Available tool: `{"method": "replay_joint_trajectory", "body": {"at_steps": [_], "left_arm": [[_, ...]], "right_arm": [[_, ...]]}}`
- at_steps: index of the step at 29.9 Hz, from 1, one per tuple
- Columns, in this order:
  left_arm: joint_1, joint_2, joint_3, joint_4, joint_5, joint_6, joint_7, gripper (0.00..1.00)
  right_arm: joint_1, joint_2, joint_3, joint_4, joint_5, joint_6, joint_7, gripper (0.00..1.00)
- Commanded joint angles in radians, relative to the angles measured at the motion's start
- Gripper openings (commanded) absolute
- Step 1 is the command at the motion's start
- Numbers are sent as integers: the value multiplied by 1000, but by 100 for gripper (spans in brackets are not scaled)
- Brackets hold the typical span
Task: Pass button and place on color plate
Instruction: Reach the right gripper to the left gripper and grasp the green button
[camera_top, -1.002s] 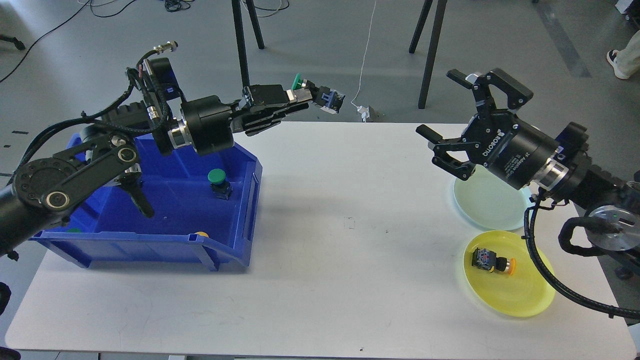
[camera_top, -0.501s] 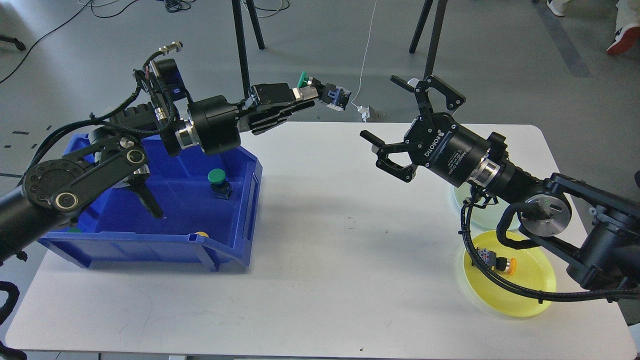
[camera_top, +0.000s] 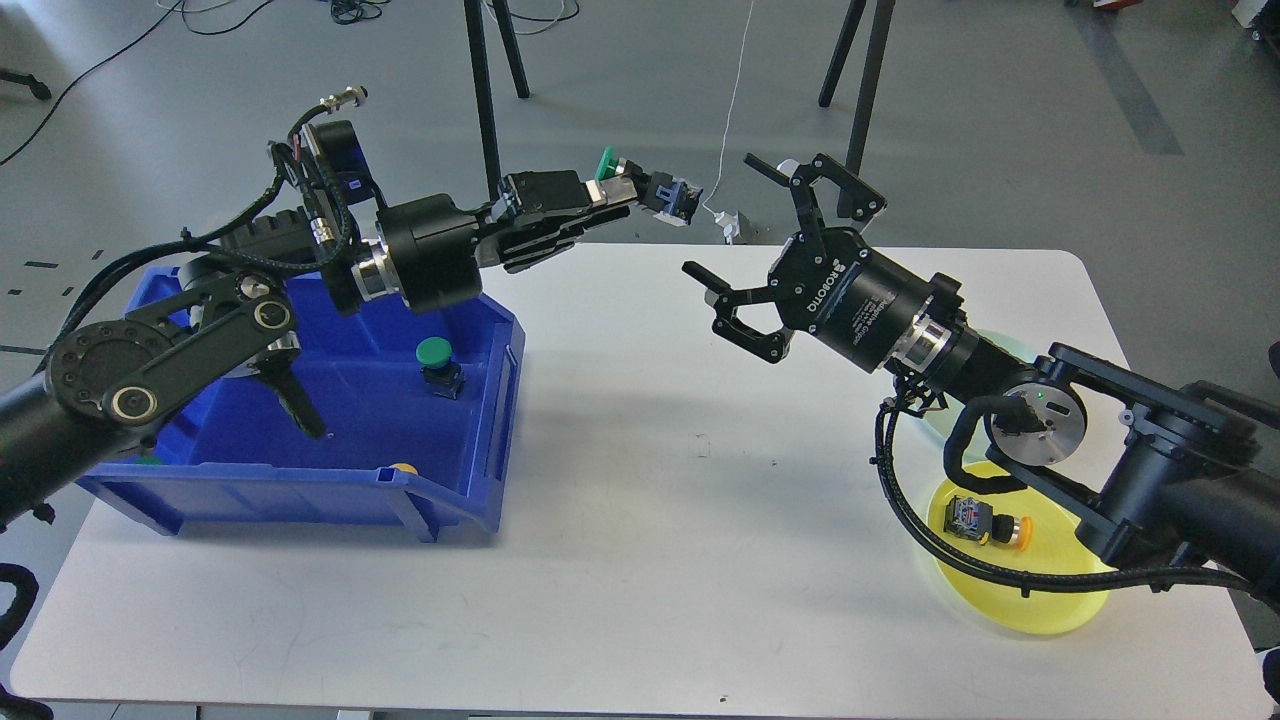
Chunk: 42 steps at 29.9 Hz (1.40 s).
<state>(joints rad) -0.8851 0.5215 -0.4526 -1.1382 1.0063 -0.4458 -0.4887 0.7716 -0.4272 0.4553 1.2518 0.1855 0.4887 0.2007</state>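
My left gripper (camera_top: 610, 200) is shut on a green-capped button (camera_top: 640, 187) with a grey and blue body, held in the air above the table's far edge. My right gripper (camera_top: 745, 235) is open and empty, its fingers spread, a short way right of and below the held button. A yellow plate (camera_top: 1040, 600) at the right front holds an orange-capped button (camera_top: 985, 523). A pale green plate (camera_top: 1005, 345) is mostly hidden behind my right arm.
A blue bin (camera_top: 440, 500) stands on the left of the white table (camera_top: 650, 560). It holds a green button (camera_top: 438, 365), with a yellow one (camera_top: 404, 468) and another green one (camera_top: 148, 461) at its front wall. Tripod legs stand behind the table.
My right arm has swung left, from over the plates toward the held button, its gripper staying open. My left gripper has held the button almost still.
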Motion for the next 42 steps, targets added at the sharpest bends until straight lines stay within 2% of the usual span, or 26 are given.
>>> {"method": "replay_joint_trajectory", "body": {"at_steps": [1, 18, 22, 26, 34, 39, 42], "left_arm": [[0, 0, 0, 0, 0, -1, 0, 6], [0, 0, 2, 0, 0, -4, 0, 6], [2, 0, 3, 0, 3, -4, 0, 6], [3, 0, 3, 0, 5, -4, 0, 6], [5, 0, 2, 0, 5, -4, 0, 7], [6, 2, 2, 0, 6, -5, 0, 7], [6, 2, 3, 0, 6, -5, 0, 7]], "right_arm": [[11, 7, -14, -5, 14, 0, -1, 98], [23, 59, -23, -35, 45, 0, 0, 95], [25, 59, -23, -35, 45, 0, 0, 83], [25, 61, -21, -35, 45, 0, 2, 62], [25, 59, -21, -34, 43, 0, 2, 48], [26, 61, -18, -34, 43, 0, 2, 26], [28, 59, -17, -34, 43, 0, 3, 18]]}}
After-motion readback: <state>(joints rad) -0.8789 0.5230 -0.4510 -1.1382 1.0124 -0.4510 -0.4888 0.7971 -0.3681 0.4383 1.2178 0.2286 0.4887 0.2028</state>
